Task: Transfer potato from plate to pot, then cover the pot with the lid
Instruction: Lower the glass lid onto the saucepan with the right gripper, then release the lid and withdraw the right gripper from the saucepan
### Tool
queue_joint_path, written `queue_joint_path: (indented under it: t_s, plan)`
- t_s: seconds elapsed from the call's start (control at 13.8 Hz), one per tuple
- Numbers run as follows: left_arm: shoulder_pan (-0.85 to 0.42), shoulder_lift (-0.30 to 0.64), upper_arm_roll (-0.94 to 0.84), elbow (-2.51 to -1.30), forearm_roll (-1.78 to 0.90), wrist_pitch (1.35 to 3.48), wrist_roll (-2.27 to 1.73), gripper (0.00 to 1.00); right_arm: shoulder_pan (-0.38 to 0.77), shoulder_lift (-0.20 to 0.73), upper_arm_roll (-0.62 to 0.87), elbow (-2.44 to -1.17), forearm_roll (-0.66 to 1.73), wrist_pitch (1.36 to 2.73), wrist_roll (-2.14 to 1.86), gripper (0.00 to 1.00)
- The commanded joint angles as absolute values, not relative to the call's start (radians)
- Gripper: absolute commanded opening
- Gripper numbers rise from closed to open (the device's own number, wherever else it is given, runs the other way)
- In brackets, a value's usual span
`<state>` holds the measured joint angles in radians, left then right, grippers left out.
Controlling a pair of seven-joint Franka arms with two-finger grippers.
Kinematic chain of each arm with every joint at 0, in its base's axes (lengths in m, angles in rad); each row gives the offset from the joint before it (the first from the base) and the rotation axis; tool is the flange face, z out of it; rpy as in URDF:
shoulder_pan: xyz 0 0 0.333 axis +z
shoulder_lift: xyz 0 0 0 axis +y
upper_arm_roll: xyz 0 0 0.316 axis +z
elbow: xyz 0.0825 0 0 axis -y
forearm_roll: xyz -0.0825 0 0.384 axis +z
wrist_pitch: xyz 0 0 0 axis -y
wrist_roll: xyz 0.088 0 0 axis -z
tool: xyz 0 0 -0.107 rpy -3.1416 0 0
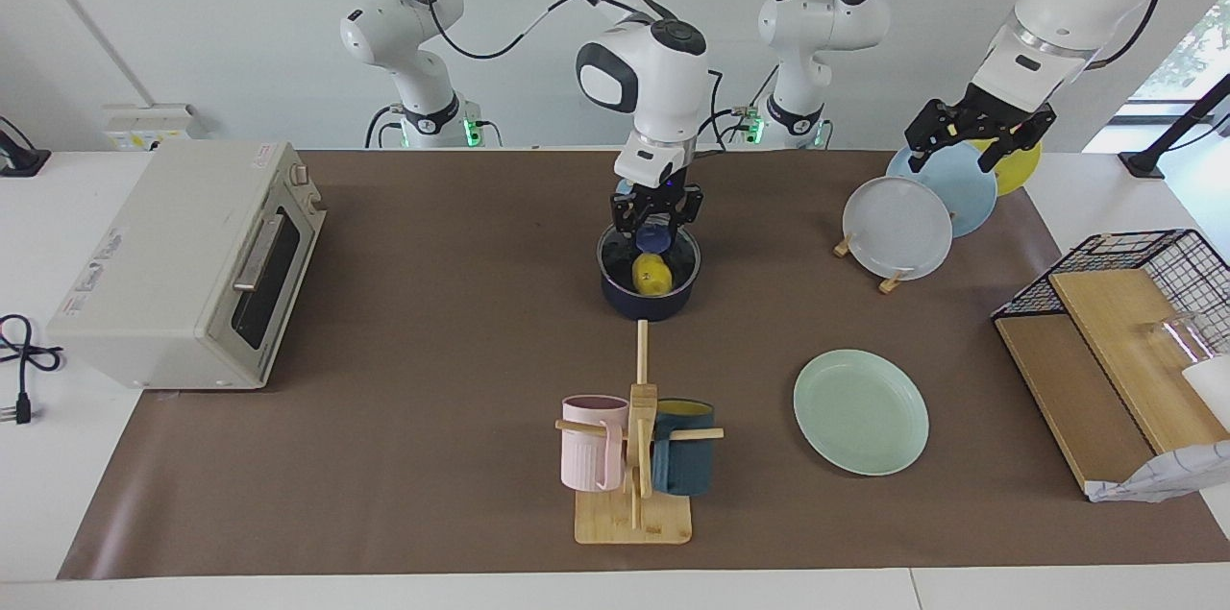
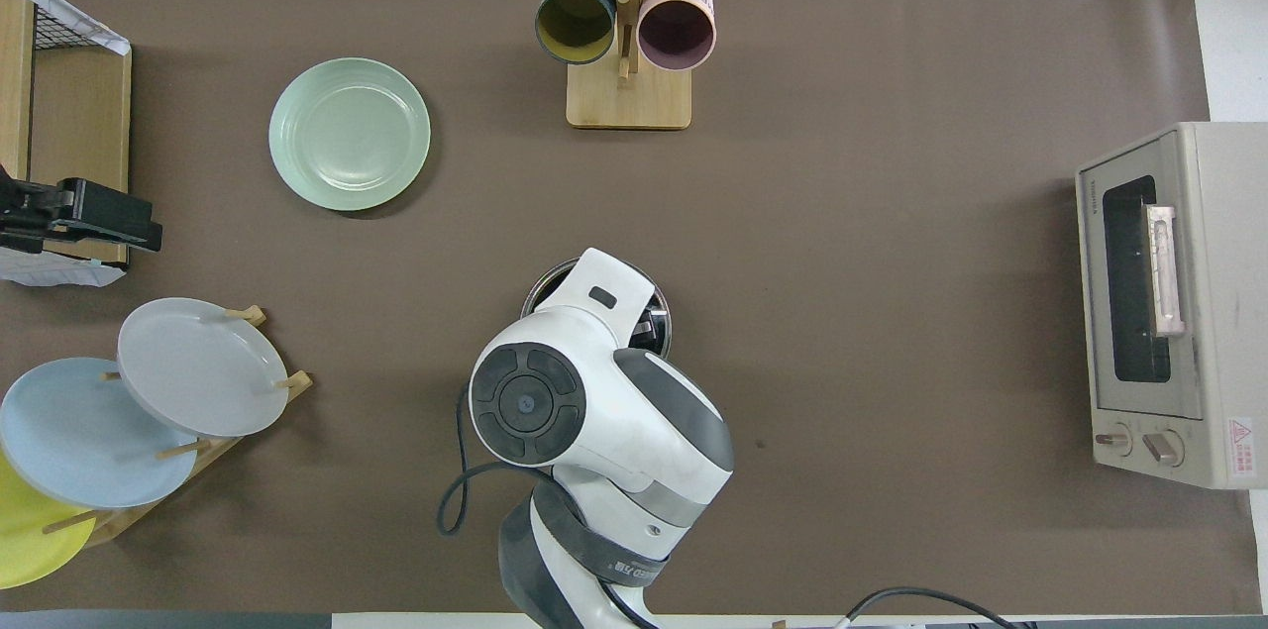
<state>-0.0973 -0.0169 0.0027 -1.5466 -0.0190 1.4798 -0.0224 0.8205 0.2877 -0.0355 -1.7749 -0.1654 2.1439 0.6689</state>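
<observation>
Gripping the lid's knob (image 1: 655, 232), right gripper (image 1: 657, 224) sits on the pot (image 1: 650, 301) — left gripper (image 1: 975, 134) waits spread.

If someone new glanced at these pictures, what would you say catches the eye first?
Probably the right gripper at the knob of the lid, which sits on the pot at the table's centre, the yellow potato showing through the glass. Next, the bare mint plate, lying farther from the robots toward the left arm's end. The left gripper waits over the plate rack.
</observation>
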Motion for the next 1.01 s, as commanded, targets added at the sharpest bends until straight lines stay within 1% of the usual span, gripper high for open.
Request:
queue_joint_path:
  t_s: [0.0, 0.14, 0.22, 0.36, 0.43, 0.65, 0.8, 0.94]
  plan:
    - [-0.084, -0.040, -0.002, -1.572, -0.031, 1.497, -0.032, 1.00, 0.828, 0.296, -0.037, -1.786, -0.189, 2.183, 0.687, 0.00]
    - [-0.084, -0.040, -0.002, -1.572, -0.029, 1.497, -0.029, 1.00, 0.825, 0.296, -0.037, -1.787, -0.189, 2.184, 0.687, 0.51]
    - [-0.084, -0.040, -0.002, -1.572, -0.029, 1.497, -0.029, 1.00, 0.822, 0.296, -0.037, -1.787, -0.189, 2.184, 0.686, 0.56]
    - [-0.084, -0.041, -0.002, -1.572, -0.029, 1.493, -0.029, 1.00, 0.815, 0.298, -0.037, -1.786, -0.189, 2.186, 0.680, 0.92]
    - [-0.084, -0.040, -0.002, -1.572, -0.029, 1.493, -0.031, 1.00, 0.812, 0.298, -0.037, -1.781, -0.187, 2.186, 0.677, 1.00]
    - [-0.086, -0.041, -0.002, -1.572, -0.029, 1.483, -0.031, 1.00, 0.775, 0.288, -0.037, -1.775, -0.172, 2.175, 0.672, 1.00]
    - [-0.084, -0.041, -0.002, -1.572, -0.029, 1.485, -0.031, 1.00, 0.773, 0.284, -0.038, -1.764, -0.172, 2.163, 0.670, 1.00]
    - [-0.086, -0.041, -0.002, -1.572, -0.029, 1.485, -0.031, 1.00, 0.752, 0.265, -0.038, -1.731, -0.172, 2.111, 0.637, 1.00]
